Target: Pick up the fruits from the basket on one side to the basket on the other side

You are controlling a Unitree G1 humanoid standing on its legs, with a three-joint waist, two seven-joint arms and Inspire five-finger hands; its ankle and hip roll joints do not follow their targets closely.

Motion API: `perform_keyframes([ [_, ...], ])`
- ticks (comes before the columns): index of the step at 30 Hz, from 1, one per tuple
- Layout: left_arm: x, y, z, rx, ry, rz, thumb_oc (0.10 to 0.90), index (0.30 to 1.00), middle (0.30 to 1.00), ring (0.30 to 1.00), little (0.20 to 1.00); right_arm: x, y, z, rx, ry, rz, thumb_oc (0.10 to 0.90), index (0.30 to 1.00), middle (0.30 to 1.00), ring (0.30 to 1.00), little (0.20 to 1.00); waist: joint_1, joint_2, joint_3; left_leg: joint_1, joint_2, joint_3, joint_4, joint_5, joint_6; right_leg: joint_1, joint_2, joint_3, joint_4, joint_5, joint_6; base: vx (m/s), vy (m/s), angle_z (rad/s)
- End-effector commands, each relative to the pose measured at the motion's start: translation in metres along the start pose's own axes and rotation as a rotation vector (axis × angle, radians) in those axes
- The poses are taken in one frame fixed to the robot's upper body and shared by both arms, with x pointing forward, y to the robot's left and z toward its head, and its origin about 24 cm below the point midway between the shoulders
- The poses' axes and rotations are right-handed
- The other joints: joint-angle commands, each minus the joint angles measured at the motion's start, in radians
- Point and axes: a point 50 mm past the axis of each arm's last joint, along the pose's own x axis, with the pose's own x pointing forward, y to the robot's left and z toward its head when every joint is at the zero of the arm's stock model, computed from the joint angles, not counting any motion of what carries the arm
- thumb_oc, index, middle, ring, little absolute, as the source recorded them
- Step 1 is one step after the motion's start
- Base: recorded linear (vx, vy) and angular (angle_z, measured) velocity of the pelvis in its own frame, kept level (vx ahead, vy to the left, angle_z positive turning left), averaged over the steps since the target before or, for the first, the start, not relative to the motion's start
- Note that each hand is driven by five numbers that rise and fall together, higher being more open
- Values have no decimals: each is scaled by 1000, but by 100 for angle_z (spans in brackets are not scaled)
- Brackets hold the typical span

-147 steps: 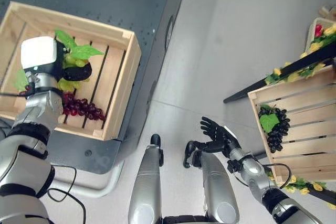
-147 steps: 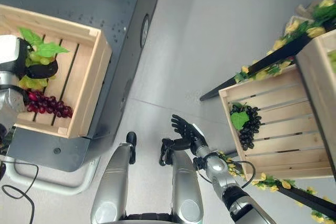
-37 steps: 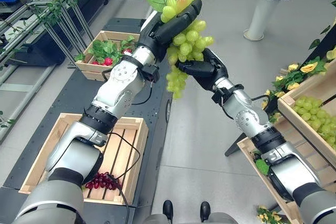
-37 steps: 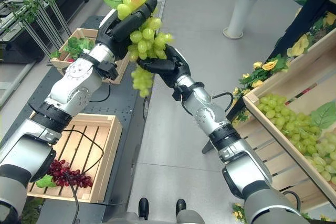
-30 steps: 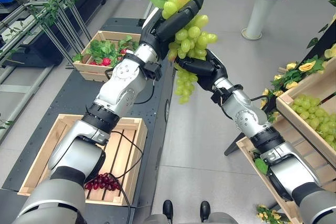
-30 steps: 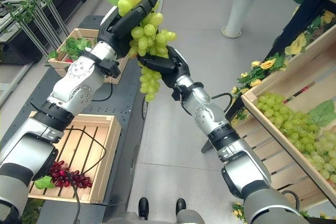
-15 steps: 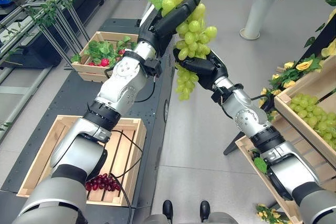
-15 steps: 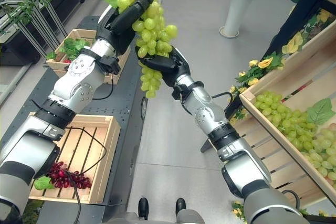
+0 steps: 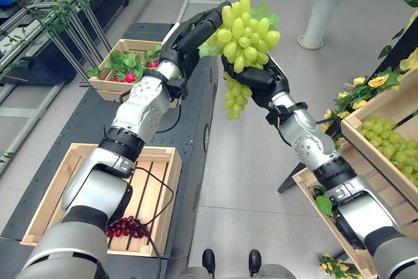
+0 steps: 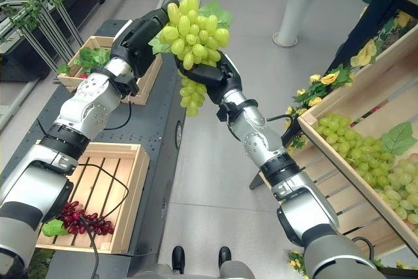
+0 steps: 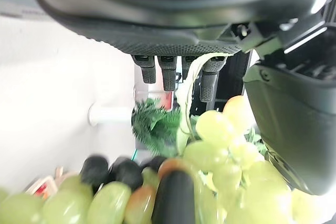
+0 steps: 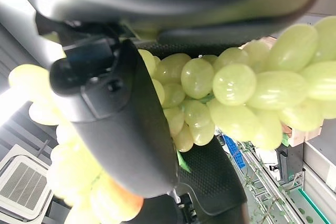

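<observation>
A bunch of green grapes (image 9: 245, 34) with a green leaf is held high in front of me between both hands. My right hand (image 9: 258, 83) grips it from below, thumb and fingers curled round the grapes (image 12: 231, 85), and the bunch's tail hangs beside the palm. My left hand (image 9: 189, 31) is at the bunch's left side with open fingers (image 11: 168, 74), and the stem runs between them. A bunch of red grapes (image 9: 127, 227) lies in the wooden crate (image 9: 163, 161) at lower left.
A tilted wooden crate (image 9: 366, 119) holding green grapes (image 9: 392, 151) stands at right, with a lower crate (image 9: 304, 181) under it. Another crate (image 9: 108, 83) with greenery and red fruit sits farther back on the dark platform. A white plant pot (image 9: 319, 21) stands behind.
The bunch has tipped over onto my right hand, which now carries most of it. My left hand's fingers went from closed on the bunch to open at its side.
</observation>
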Motion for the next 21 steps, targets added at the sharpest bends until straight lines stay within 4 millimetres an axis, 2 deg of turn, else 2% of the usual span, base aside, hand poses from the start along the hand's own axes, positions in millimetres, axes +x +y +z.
perform_keyframes([
  [1,-7,18,-9,-36,-20,13,800,900,900,900,900,6,15,54,16,-330,58,400,300,300,300,300,3,2,-240,-3,-5,-21,1,-106,-38,-11,11,-19,2,-23,-19,0,0,0],
  [7,-22,30,-22,-166,-56,9,800,900,900,900,900,0,5,50,-77,-314,31,400,300,300,300,300,1,0,-235,-1,-4,-14,1,-108,-38,-13,11,-13,2,-20,-19,2,12,-2],
  [12,-39,44,-35,-269,-127,130,800,900,900,900,900,-8,1,47,-216,-297,7,400,300,300,300,300,-4,-9,-232,4,-5,-14,1,-111,-36,-11,14,0,2,-19,-22,7,11,-1],
  [15,-62,53,-54,-320,-167,211,800,900,900,900,900,-23,-8,40,-281,-262,-16,400,300,300,300,300,-13,-16,-229,8,-3,-7,1,-113,-33,-12,17,17,2,-16,-23,24,40,-4],
  [18,-78,54,-69,-340,-175,259,800,900,900,900,900,-38,-17,29,-310,-215,-20,400,300,300,300,300,-24,-22,-224,11,-2,0,1,-116,-30,-13,20,32,2,-14,-22,15,47,-13],
  [21,-88,53,-77,-361,-182,268,800,900,900,900,900,-53,-25,22,-330,-170,-12,400,300,300,300,300,-36,-27,-219,13,-1,11,1,-115,-27,-16,21,44,2,-9,-19,22,51,-16],
])
